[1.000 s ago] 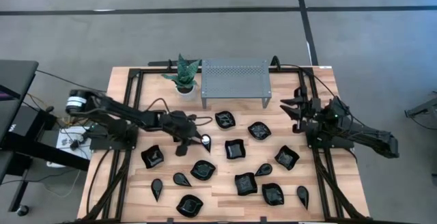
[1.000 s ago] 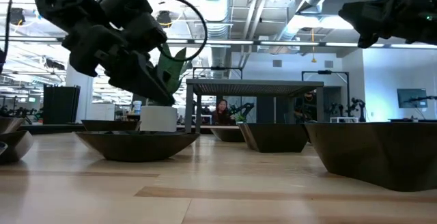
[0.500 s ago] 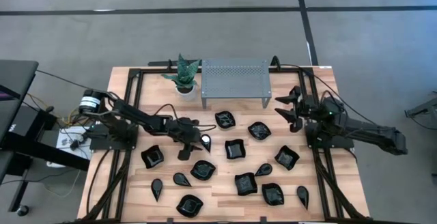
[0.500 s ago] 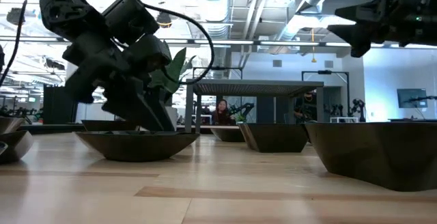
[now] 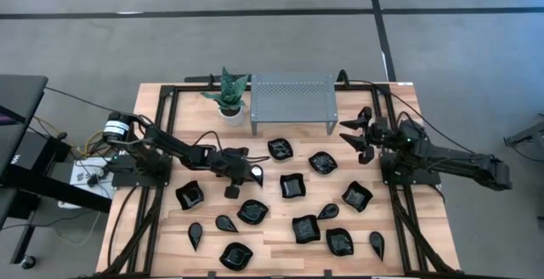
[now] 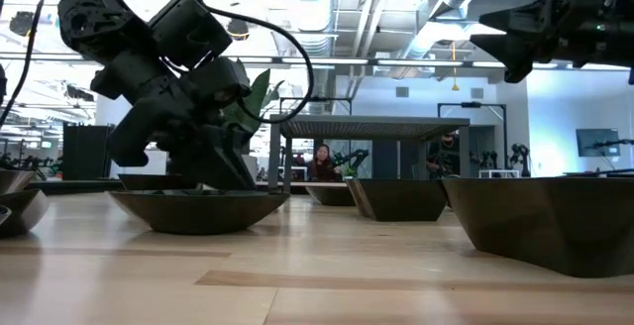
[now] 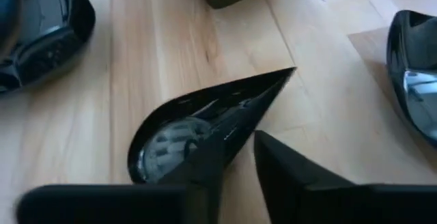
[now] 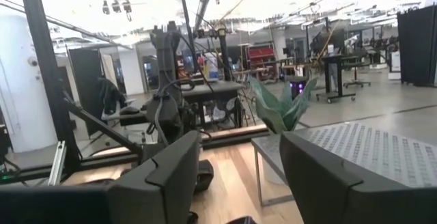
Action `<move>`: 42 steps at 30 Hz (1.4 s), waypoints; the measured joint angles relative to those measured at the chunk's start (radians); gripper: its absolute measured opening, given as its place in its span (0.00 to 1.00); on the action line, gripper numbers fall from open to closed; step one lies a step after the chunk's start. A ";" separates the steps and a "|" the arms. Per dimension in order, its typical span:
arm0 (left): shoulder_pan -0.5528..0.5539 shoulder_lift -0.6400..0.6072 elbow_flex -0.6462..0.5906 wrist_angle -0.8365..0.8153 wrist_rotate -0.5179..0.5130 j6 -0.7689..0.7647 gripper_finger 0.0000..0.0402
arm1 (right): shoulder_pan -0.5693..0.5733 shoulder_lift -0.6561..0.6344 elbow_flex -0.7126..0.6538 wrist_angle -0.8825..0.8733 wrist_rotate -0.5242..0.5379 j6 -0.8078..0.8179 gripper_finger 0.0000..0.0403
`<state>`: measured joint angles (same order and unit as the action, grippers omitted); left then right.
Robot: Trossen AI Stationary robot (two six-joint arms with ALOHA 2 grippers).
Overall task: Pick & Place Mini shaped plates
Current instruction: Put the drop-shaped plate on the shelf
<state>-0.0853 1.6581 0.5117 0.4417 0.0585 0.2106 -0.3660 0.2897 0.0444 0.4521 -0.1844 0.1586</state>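
Fingers of the left gripper (image 7: 235, 162) have narrowed around the glossy black teardrop plate's (image 7: 205, 118) rim, apparently gripping; right gripper (image 5: 355, 138), at three o'clock, gapes wide, empty.

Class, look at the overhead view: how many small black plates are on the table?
14 mini plates: two just before the rack, one at the left gripper, three mid-table, eight toward the front edge. The left arm may hide more.
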 joint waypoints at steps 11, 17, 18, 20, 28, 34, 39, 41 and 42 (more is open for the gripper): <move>-0.004 -0.021 0.003 0.027 -0.008 -0.005 0.01 | 0.000 0.000 0.000 0.002 0.000 0.000 0.46; -0.026 -0.146 0.076 0.032 -0.016 0.086 0.01 | 0.000 0.000 0.001 0.008 0.001 -0.008 0.45; -0.024 -0.171 0.090 0.025 -0.030 0.110 0.01 | 0.000 0.000 0.001 0.008 0.001 -0.008 0.45; -0.003 -0.217 0.129 0.006 -0.058 0.170 0.01 | -0.002 0.000 0.001 0.008 0.001 -0.008 0.45; 0.203 -0.269 0.249 -0.019 -0.061 0.377 0.01 | -0.002 0.000 0.001 0.016 0.002 -0.011 0.44; 0.364 -0.161 0.333 -0.014 -0.019 0.307 0.01 | -0.002 0.000 0.001 0.016 0.002 -0.010 0.44; 0.422 -0.071 0.344 -0.009 -0.009 0.308 0.01 | -0.001 0.000 0.001 -0.001 0.002 -0.010 0.43; 0.438 -0.053 0.344 -0.007 -0.009 0.308 0.01 | 0.000 0.000 0.001 -0.012 0.002 -0.008 0.43; 0.444 -0.051 0.344 -0.009 -0.009 0.308 0.01 | 0.000 0.000 0.001 -0.017 0.002 -0.007 0.43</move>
<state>0.3589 1.6075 0.8561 0.4327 0.0490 0.5182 -0.3664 0.2897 0.0457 0.4355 -0.1825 0.1513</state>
